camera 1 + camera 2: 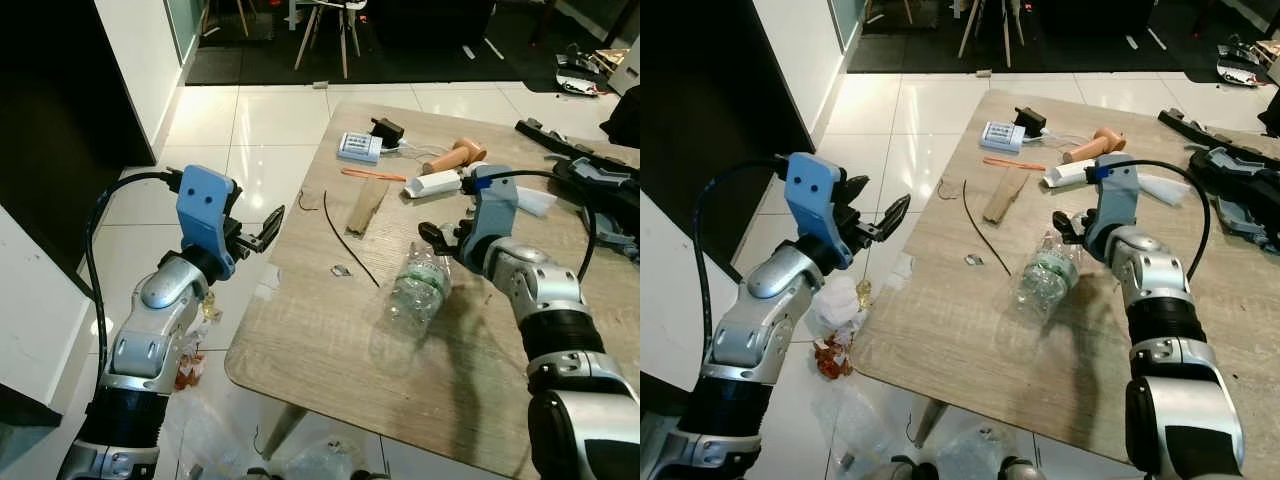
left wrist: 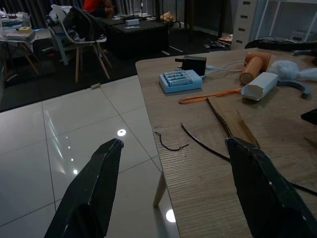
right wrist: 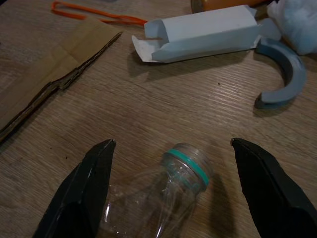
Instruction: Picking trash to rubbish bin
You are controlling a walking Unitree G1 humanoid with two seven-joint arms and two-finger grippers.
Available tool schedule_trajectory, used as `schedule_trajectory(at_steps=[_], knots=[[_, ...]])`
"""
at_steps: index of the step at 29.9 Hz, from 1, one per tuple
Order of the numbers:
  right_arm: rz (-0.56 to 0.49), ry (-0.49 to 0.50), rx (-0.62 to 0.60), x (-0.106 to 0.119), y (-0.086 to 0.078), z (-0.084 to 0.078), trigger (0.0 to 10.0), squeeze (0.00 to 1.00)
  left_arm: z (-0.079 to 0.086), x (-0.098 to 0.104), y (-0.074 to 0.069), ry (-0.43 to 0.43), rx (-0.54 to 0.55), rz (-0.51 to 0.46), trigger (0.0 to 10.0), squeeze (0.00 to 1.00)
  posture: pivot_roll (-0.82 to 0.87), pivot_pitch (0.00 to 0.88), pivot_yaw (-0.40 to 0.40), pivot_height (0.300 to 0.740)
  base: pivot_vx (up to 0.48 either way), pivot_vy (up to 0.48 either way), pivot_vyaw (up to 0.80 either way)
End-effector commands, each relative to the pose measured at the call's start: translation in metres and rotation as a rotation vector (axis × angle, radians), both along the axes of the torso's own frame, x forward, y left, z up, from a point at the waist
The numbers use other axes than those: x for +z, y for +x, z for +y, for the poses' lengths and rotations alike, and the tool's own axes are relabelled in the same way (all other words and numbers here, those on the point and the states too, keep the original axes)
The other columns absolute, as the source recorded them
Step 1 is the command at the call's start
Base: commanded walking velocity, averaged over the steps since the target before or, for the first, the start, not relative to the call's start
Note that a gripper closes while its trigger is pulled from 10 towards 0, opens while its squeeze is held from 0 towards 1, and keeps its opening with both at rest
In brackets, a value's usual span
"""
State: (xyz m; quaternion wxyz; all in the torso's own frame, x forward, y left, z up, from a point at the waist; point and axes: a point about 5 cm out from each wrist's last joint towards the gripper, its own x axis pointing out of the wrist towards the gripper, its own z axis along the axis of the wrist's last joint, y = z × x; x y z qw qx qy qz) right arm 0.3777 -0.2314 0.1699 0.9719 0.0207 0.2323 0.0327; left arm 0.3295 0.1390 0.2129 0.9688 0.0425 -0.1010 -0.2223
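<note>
While the clear crushed plastic bottle (image 1: 418, 288) lies on the wooden surface (image 1: 330, 340), the right tool (image 3: 173, 191) hangs spread wide over its neck. Next it should squeeze. The left tool (image 1: 258, 232) waits spread beside the edge.

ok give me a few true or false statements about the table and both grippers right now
1. The clear plastic bottle lies on its side on the wooden table. True.
2. The right gripper is shut on the bottle. False: its fingers are open on either side of the bottle's neck, not touching it.
3. The bottle has its cap on. False: only a green ring shows around the open mouth.
4. The left gripper is open and holds nothing. True.
5. The white carton stands upright. False: it lies flat, one end flap open.
</note>
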Motion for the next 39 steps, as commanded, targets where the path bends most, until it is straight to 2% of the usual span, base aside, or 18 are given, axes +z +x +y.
schedule_trajectory(at_steps=[1, 2, 5, 6, 7, 8, 9, 10, 11, 15, 25, 26, 28, 29, 39], knots=[[0.130, 0.036, -0.042, -0.0330, -0.0117, -0.0036, 3.1, 0.00, -0.0009, -0.0061, -0.0023, 0.015, -0.012, 0.015, 10.0, 0.03, 0.00, 0.176, 0.041, 0.740, 0.000, 0.000, 0.00], [0.128, 0.062, -0.054, -0.0336, -0.0119, -0.0038, 0.1, 0.00, -0.0014, -0.0061, -0.0023, 0.017, -0.014, 0.014, 10.0, 0.02, 0.00, 0.179, 0.045, 0.740, 0.000, 0.000, 0.00], [0.121, 0.127, -0.082, -0.0339, -0.0119, -0.0037, 0.0, 0.00, -0.0020, -0.0058, -0.0021, 0.020, -0.017, 0.013, 10.0, 0.03, 0.00, 0.179, 0.045, 0.740, 0.000, 0.000, 0.00], [0.123, 0.164, -0.095, -0.0345, -0.0121, -0.0033, 1.1, 0.00, -0.0023, -0.0055, -0.0019, 0.021, -0.019, 0.012, 10.0, 0.03, 0.00, 0.179, 0.045, 0.740, 0.000, 0.000, 0.00], [0.125, 0.188, -0.103, -0.0351, -0.0122, -0.0027, 1.1, 0.00, -0.0024, -0.0053, -0.0017, 0.022, -0.020, 0.012, 10.0, 0.03, 0.00, 0.179, 0.050, 0.740, 0.000, 0.000, 0.00], [0.131, 0.209, -0.106, -0.0359, -0.0126, -0.0019, 4.3, 0.00, -0.0025, -0.0050, -0.0016, 0.023, -0.023, 0.011, 10.0, 0.02, 0.00, 0.179, 0.051, 0.740, 0.000, 0.000, 0.00], [0.131, 0.209, -0.106, -0.0359, -0.0126, -0.0019, 4.3, 0.00, -0.0025, -0.0050, -0.0016, 0.023, -0.023, 0.011, 10.0, 0.02, 0.00, 0.179, 0.051, 0.740, 0.000, 0.000, 0.00], [0.137, 0.222, -0.105, -0.0368, -0.0131, -0.0013, 6.9, 0.00, -0.0026, -0.0049, -0.0015, 0.026, -0.025, 0.010, 10.0, 0.02, 0.00, 0.179, 0.051, 0.740, 0.000, 0.000, 0.00], [0.154, 0.321, -0.120, -0.0382, -0.0140, 0.0014, 10.0, 0.00, -0.0030, -0.0045, -0.0013, 0.029, -0.029, 0.010, 10.0, 0.03, 0.00, 0.180, 0.052, 0.740, 0.000, 0.000, 0.00], [0.168, 0.445, -0.159, -0.0382, -0.0147, 0.0027, 10.0, 0.00, -0.0042, -0.0044, -0.0016, 0.033, -0.043, 0.013, 10.0, 0.02, 0.00, 0.181, 0.055, 0.740, 0.000, 0.000, 0.00], [0.198, 0.538, -0.211, -0.0406, -0.0169, -0.0007, 10.0, 0.00, -0.0063, -0.0052, -0.0026, 0.037, -0.057, 0.016, 10.0, 0.03, 0.00, 0.181, 0.056, 0.740, 0.000, 0.000, 0.00], [0.196, 0.555, -0.222, -0.0403, -0.0168, -0.0015, 1.7, 0.00, -0.0063, -0.0051, -0.0026, 0.037, -0.059, 0.016, 10.0, 0.02, 0.00, 0.183, 0.056, 0.740, 0.000, 0.000, 0.00], [0.196, 0.555, -0.222, -0.0403, -0.0168, -0.0015, 1.7, 0.00, -0.0063, -0.0051, -0.0026, 0.037, -0.059, 0.016, 10.0, 0.02, 0.00, 0.183, 0.056, 0.740, 0.000, 0.000, 0.00], [0.193, 0.578, -0.234, -0.0395, -0.0165, -0.0021, 0.0, 0.00, -0.0064, -0.0050, -0.0025, 0.038, -0.060, 0.016, 10.0, 0.03, 0.00, 0.183, 0.056, 0.740, 0.000, 0.000, 0.00], [0.176, 0.654, -0.277, -0.0372, -0.0161, -0.0045, 0.0, 0.00, -0.0068, -0.0038, -0.0022, 0.042, -0.066, 0.015, 10.0, 0.03, 0.01, 0.182, 0.058, 0.740, 0.000, 0.000, 0.00]])
